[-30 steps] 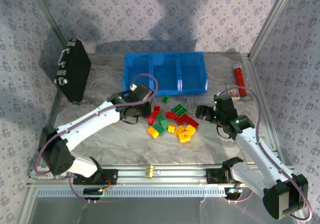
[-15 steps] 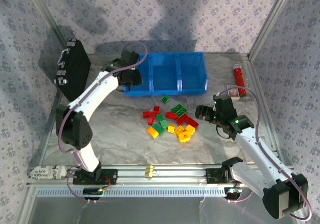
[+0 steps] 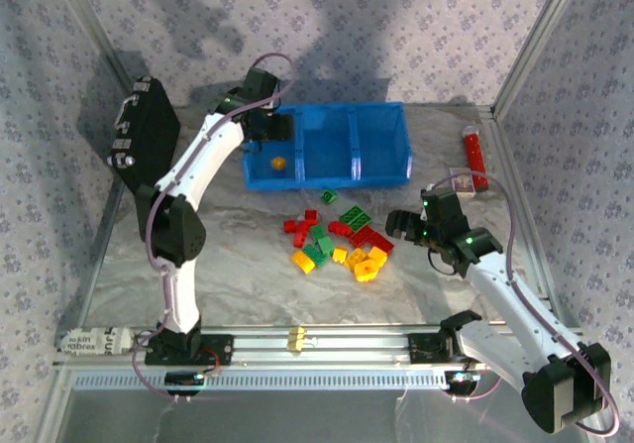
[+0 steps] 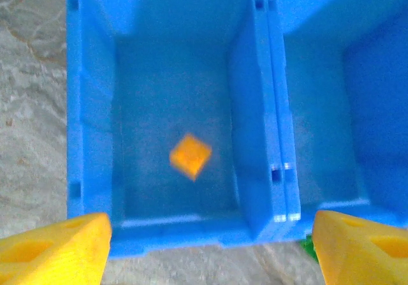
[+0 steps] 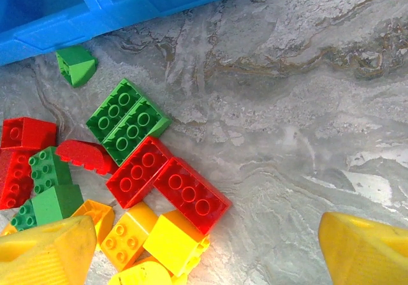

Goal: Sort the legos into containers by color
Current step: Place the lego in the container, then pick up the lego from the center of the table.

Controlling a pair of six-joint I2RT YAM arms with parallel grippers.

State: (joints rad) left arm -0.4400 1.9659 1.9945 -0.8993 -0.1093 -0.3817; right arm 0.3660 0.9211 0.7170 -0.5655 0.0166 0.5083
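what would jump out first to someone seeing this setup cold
The bright blue tray at the far middle of the table grabs the eye, with a lone orange brick in its left compartment and the left hand open directly above it. Nearer the arms, a loose heap of red, green and yellow bricks lies on the marbled surface, the right hand open beside it on the right.

- The place is a robotics lab test cell: a left arm [image 3: 203, 161] and a right arm [image 3: 507, 299], both white, are bolted to an aluminium rail [image 3: 327, 344] at the near edge of a marble-patterned counter [image 3: 248, 279].
- Slanted metal frame posts [image 3: 535, 37] box the counter in, with flower-patterned walls [image 3: 396, 27] behind them.
- Cables loop along both arms, and green lights glow on their joints.
- A black hard case [image 3: 144, 151] with metal latches, a blue tray [image 3: 327, 107] and toy bricks [image 3: 342, 245] sit on the counter.
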